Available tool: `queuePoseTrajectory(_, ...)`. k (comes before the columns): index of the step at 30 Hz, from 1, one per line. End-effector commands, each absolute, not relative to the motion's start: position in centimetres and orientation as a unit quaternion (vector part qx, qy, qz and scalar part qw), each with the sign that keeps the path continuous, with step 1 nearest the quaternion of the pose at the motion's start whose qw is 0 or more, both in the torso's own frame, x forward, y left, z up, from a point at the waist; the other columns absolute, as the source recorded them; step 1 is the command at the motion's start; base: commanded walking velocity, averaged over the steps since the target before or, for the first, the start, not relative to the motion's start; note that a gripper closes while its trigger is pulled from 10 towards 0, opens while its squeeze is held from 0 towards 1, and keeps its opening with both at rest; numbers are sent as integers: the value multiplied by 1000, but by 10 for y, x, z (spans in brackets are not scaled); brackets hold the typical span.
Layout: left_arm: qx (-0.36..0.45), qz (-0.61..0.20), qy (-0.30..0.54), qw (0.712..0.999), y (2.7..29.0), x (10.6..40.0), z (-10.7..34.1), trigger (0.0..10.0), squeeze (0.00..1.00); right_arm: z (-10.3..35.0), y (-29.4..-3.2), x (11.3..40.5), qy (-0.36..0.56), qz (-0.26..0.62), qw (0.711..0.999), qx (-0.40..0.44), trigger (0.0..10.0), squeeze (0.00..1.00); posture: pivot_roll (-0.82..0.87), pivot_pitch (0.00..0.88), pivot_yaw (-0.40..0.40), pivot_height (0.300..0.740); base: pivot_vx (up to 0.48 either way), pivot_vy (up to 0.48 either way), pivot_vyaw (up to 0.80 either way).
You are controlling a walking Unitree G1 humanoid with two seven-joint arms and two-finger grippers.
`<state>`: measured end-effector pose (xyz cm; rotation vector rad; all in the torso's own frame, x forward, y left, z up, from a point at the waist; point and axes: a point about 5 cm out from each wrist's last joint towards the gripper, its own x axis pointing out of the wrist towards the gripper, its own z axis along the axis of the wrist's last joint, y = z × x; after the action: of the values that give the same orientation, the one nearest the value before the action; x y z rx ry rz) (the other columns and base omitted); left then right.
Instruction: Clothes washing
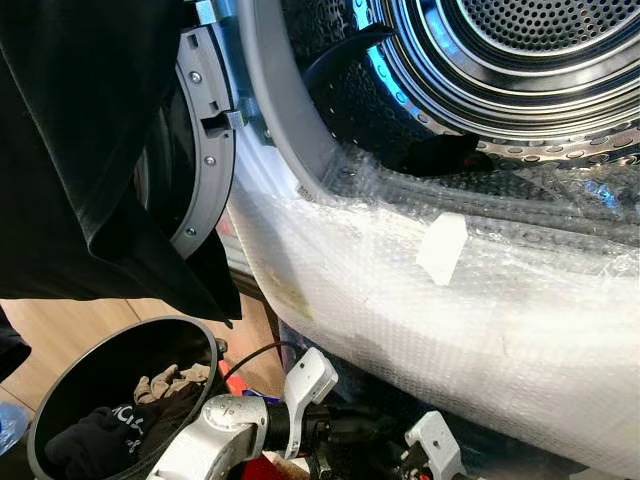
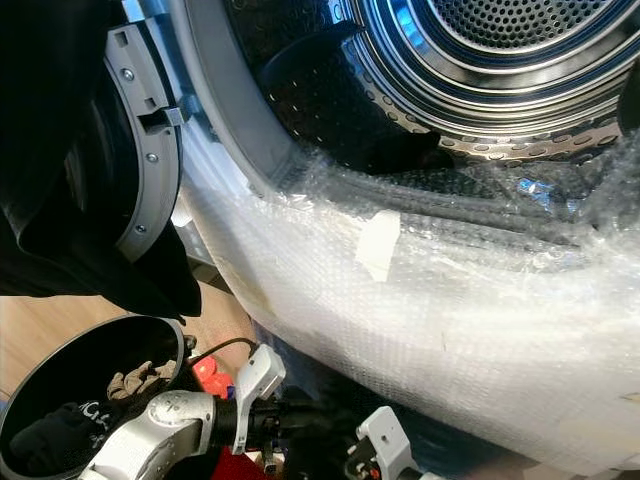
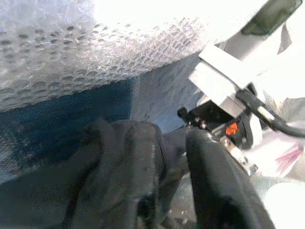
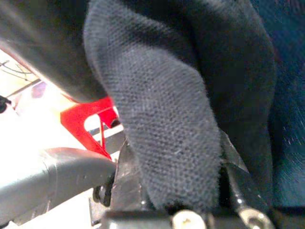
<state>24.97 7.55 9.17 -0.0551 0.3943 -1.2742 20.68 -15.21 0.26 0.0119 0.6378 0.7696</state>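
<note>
The washing machine drum (image 1: pixel 520 50) gapes at one o'clock in the head views, its perforated steel wall shining, with a dark garment (image 1: pixel 440 155) lying at the drum's lower lip. Bubble wrap (image 1: pixel 420 300) covers the machine's front below the opening, with a strip of pale tape (image 1: pixel 442 247) stuck on it. The open door (image 1: pixel 205 150) stands at ten o'clock, and a large black cloth (image 1: pixel 80 150) hangs in front of it. At seven o'clock a round black basket (image 1: pixel 60 385) holds more laundry (image 1: pixel 150 395), dark and beige pieces.

Both silver arms reach low at six o'clock, under the wrapped front. The left end effector (image 3: pixel 162 167) has its fingers (image 3: pixel 214 186) pressed onto dark fabric (image 3: pixel 119 157), though blur makes the grip hard to judge. The right end effector (image 4: pixel 176 210) pinches a fold of dark knit cloth (image 4: pixel 167 119), which drapes over its fingers beside a red frame (image 4: pixel 90 119).
</note>
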Motion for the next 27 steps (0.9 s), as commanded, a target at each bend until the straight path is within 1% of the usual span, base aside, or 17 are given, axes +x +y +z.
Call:
queuePoseTrajectory(1, -29, -586, 190, 787, 88, 247, 94, 10000, 1000, 3, -150, 208, 298, 372, 879, 2, 0, 0, -137, 0, 149, 740, 0, 0, 0)
queuePoseTrajectory(4, -28, -582, 196, 789, 96, 246, 95, 10000, 1000, 1, -150, 208, 300, 373, 878, 0, 0, 0, -130, 0, 151, 740, 0, 0, 0)
queuePoseTrajectory(6, -17, -568, 201, 798, 109, 246, 96, 10000, 1000, 0, -148, 210, 300, 376, 877, -4, 0, 0, -125, 0, 156, 740, 0, 0, 0)
queuePoseTrajectory(10, 4, -485, 187, 854, 139, 252, 100, 10000, 1000, 3, -143, 213, 289, 394, 873, -6, 0, 0, -108, 0, 162, 740, 0, 0, 0)
queuePoseTrajectory(11, 4, -485, 187, 854, 139, 252, 100, 10000, 1000, 3, -143, 213, 289, 394, 873, -6, 0, 0, -108, 0, 162, 740, 0, 0, 0)
queuePoseTrajectory(12, 12, -448, 177, 876, 148, 252, 98, 10000, 1000, 3, -141, 211, 288, 406, 867, -10, 0, 0, -112, 0, 165, 740, 0, 0, 0)
queuePoseTrajectory(14, 12, -400, 168, 901, 156, 254, 94, 10000, 1000, 4, -141, 209, 284, 412, 866, -10, 0, 0, -117, 0, 170, 740, 0, 0, 0)
queuePoseTrajectory(15, 12, -400, 168, 901, 156, 254, 94, 10000, 1000, 4, -141, 209, 284, 412, 866, -10, 0, 0, -117, 0, 170, 740, 0, 0, 0)
queuePoseTrajectory(16, 26, -321, 154, 934, 165, 259, 90, 10000, 1000, 4, -142, 209, 280, 409, 869, -7, 0, 0, -122, 0, 180, 740, 0, 0, 0)
queuePoseTrajectory(17, 26, -321, 154, 934, 165, 259, 90, 10000, 1000, 4, -142, 209, 280, 409, 869, -7, 0, 0, -122, 0, 180, 740, 0, 0, 0)
queuePoseTrajectory(18, 37, -291, 149, 944, 169, 262, 88, 10000, 1000, 4, -143, 209, 279, 406, 870, -5, 0, 0, -120, 0, 179, 740, 0, 0, 0)
queuePoseTrajectory(19, 44, -251, 148, 956, 174, 266, 86, 10000, 1000, 3, -144, 211, 278, 400, 873, -4, 0, 0, -115, 0, 175, 740, 0, 0, 0)
queuePoseTrajectory(21, 47, -142, 128, 980, 191, 277, 89, 10000, 1000, 7, -141, 217, 264, 401, 877, 5, 0, 0, -114, 0, 179, 740, 0, 0, 0)
queuePoseTrajectory(22, 56, -95, 124, 986, 201, 280, 88, 10000, 1000, 8, -140, 220, 260, 403, 878, 1, 0, 0, -121, 0, 180, 740, 0, 0, 0)
queuePoseTrajectory(23, 64, -70, 121, 988, 207, 282, 87, 10000, 1000, 9, -139, 221, 258, 404, 877, -3, 0, 0, -121, 0, 180, 740, 0, 0, 0)
queuePoseTrajectory(25, 63, -51, 120, 989, 211, 282, 84, 10000, 1000, 9, -139, 222, 258, 404, 878, -10, 0, 0, -117, 0, 178, 740, 0, 0, 0)
queuePoseTrajectory(27, 78, -21, 87, 993, 216, 283, 88, 10000, 1000, 14, -144, 225, 247, 393, 886, -10, 0, 0, -115, 0, 188, 740, 0, 0, 0)
